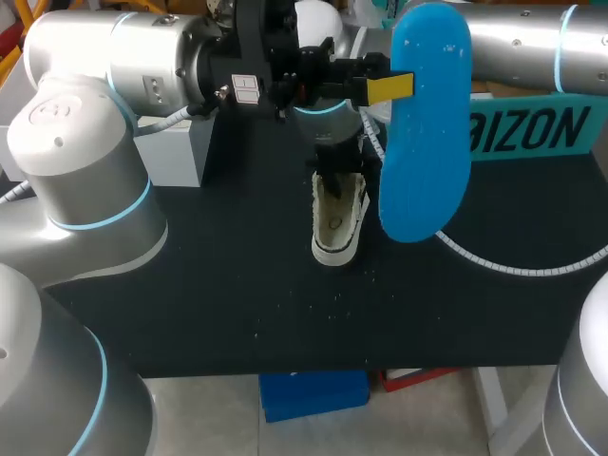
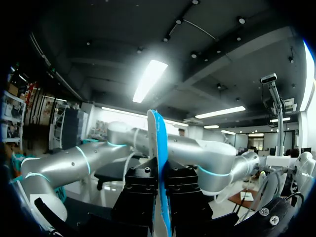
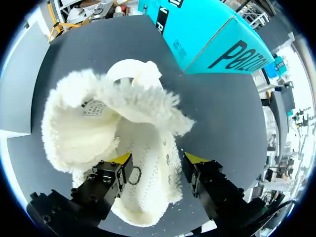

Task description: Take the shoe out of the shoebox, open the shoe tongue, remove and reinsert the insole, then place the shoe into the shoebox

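Snugly, left gripper (image 1: 403, 86) around blue insole (image 1: 427, 133).

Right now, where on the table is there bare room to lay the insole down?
Bare table lies between the shoe and the near edge, and between shoe and grey box. Right of the shoe a white cable crosses it. Crowded behind the shoe, where the left gripper holds the insole aloft.
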